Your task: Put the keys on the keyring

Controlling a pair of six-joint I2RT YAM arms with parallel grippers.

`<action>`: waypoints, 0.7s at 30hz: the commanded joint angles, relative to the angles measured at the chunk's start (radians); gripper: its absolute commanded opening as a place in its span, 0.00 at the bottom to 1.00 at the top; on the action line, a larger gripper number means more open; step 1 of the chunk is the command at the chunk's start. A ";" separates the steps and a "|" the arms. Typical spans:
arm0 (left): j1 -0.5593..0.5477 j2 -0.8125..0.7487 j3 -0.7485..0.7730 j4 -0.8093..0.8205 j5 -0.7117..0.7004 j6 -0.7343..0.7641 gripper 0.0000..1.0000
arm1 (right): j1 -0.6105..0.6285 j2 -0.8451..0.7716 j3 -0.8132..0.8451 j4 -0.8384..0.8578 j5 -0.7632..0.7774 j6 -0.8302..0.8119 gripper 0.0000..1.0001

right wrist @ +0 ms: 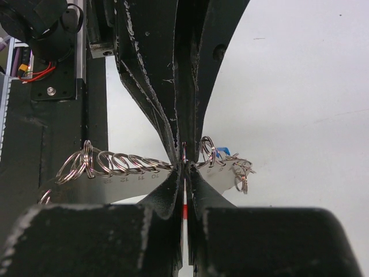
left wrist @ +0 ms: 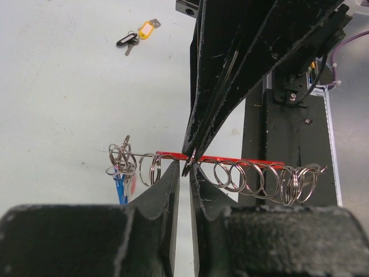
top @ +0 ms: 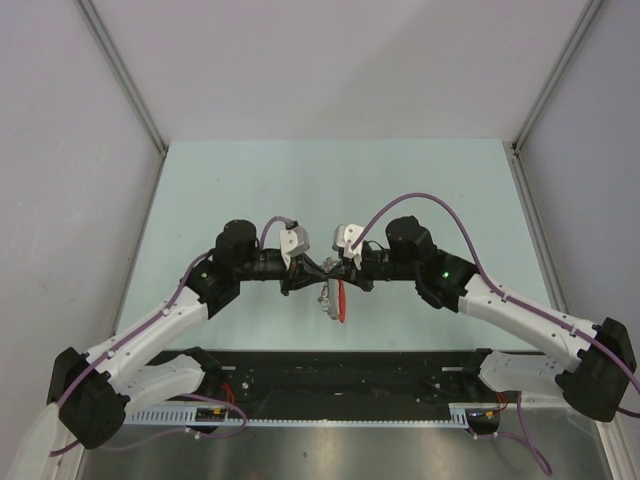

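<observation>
The keyring point(top: 343, 300), a grey strap with a red curved piece, hangs between my two grippers above the table's middle. In the left wrist view its red edge point(left wrist: 242, 160) carries several metal rings. A blue key point(left wrist: 120, 189) hangs from the rings at its left end and also shows in the right wrist view point(right wrist: 223, 151). My left gripper point(left wrist: 184, 168) and right gripper point(right wrist: 184, 170) meet tip to tip, the right one pinched on a thin ring at the strap, the left one slightly open. A yellow-tagged key point(left wrist: 147, 29) and a black-tagged one point(left wrist: 127, 40) lie on the table, apart from the grippers.
A black rail point(top: 340, 375) with cables runs along the near table edge, below the grippers. Grey walls point(top: 60, 150) close in the pale green table point(top: 330, 180) on the left, right and back.
</observation>
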State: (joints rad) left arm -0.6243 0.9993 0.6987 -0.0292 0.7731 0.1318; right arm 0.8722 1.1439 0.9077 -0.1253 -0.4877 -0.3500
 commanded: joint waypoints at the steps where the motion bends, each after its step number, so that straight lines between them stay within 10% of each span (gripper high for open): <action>1: -0.023 0.004 0.021 0.045 0.086 0.006 0.17 | 0.025 -0.010 0.019 0.081 -0.054 -0.018 0.00; 11: -0.026 -0.031 0.001 0.083 0.042 -0.004 0.00 | 0.028 -0.006 0.030 0.055 -0.034 -0.015 0.00; 21: -0.026 -0.106 -0.061 0.114 -0.046 -0.067 0.00 | -0.036 -0.116 0.028 0.070 0.185 0.188 0.57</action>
State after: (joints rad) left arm -0.6437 0.9451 0.6510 -0.0013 0.7471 0.1017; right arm 0.8711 1.1027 0.9081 -0.1131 -0.4099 -0.2844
